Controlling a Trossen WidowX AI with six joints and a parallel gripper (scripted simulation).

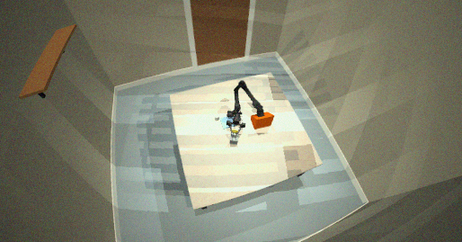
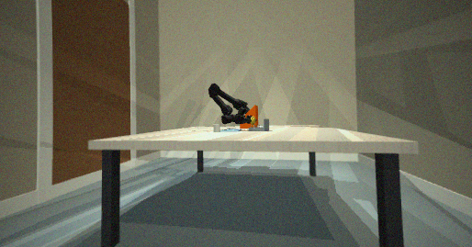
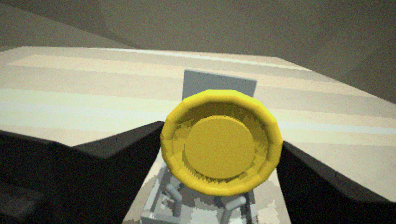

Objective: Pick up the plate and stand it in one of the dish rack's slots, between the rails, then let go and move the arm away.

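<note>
A yellow plate (image 1: 235,132) (image 2: 252,120) (image 3: 220,150) is held upright, its round face toward the wrist camera. My gripper (image 1: 235,128) (image 2: 251,118) (image 3: 219,138) is shut on it, one black finger at each side of the rim. The grey dish rack (image 1: 234,141) (image 2: 266,124) (image 3: 200,84) has a tall end panel, which rises behind the plate in the wrist view. Its rails show below the plate there. The plate is over or at the near part of the rack. It hides the middle of the rack, so I cannot tell whether its lower edge is between rails.
The orange block (image 1: 262,121) (image 2: 255,111) stands at the arm's base on the table (image 1: 234,174) (image 2: 252,144). A light blue flat patch (image 1: 226,122) lies under the arm's wrist, with a small pale cylinder (image 1: 217,119) (image 2: 217,128) beside it.
</note>
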